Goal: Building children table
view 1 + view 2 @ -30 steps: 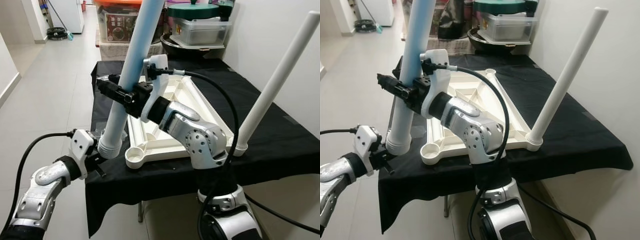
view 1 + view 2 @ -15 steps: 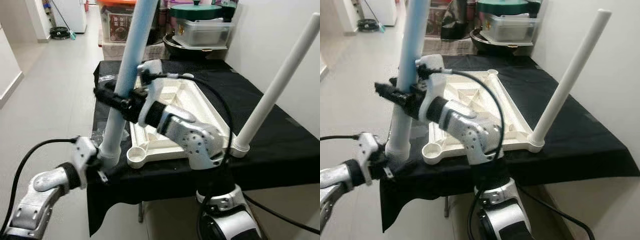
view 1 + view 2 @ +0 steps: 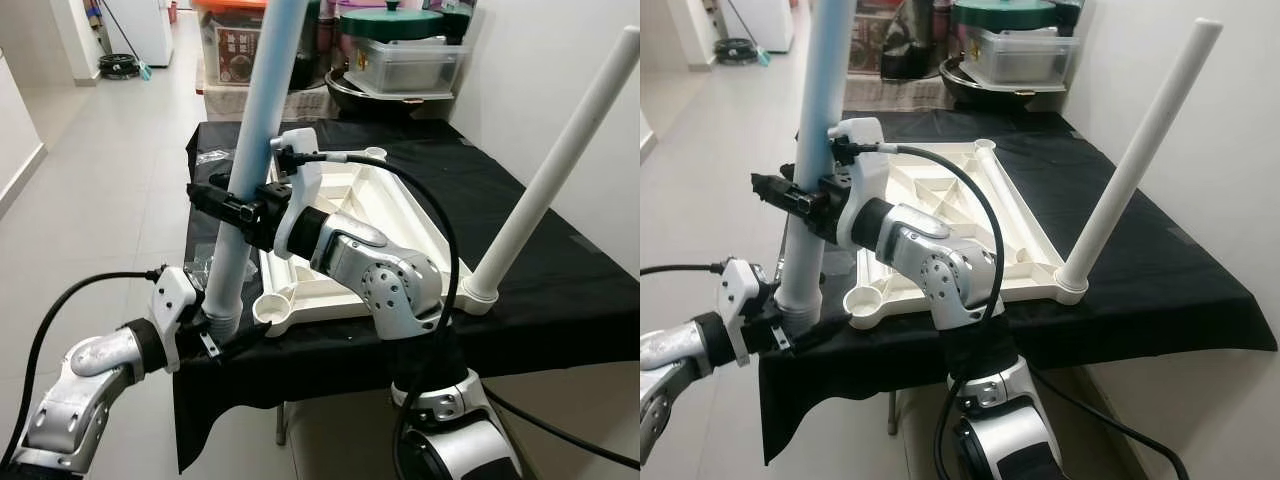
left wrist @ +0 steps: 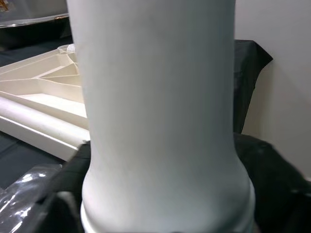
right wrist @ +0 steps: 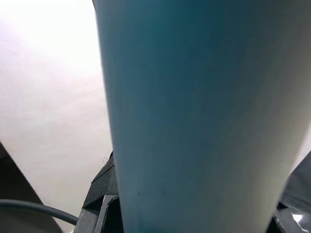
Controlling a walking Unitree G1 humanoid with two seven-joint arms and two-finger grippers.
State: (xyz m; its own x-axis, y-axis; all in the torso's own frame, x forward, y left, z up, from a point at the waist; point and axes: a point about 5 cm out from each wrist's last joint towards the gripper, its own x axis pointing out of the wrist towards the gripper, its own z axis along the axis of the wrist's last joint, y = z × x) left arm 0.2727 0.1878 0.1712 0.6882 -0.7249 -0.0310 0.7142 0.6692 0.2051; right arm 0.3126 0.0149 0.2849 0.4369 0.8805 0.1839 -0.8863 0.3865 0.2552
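A cream tabletop (image 3: 345,205) lies upside down on a black-clothed table (image 3: 560,290). One white leg (image 3: 560,170) stands in its near right corner socket. A pale blue leg (image 3: 252,150) stands almost upright to the left of the empty near left socket (image 3: 273,309). My right gripper (image 3: 222,203) is shut on the blue leg's middle. My left gripper (image 3: 215,335) is open around its flared lower end (image 4: 160,194), which hangs at the table's front left edge, beside the socket and apart from it.
Storage boxes (image 3: 405,60) and a pot with a green lid (image 3: 390,22) stand behind the table. A white wall runs along the right. Open tiled floor (image 3: 110,160) stretches to the left. Crinkled clear plastic (image 3: 203,266) lies on the cloth near the left edge.
The blue leg's lower end has sunk a little and drawn nearer the table edge, held by the right gripper only. The camera has shifted slightly.
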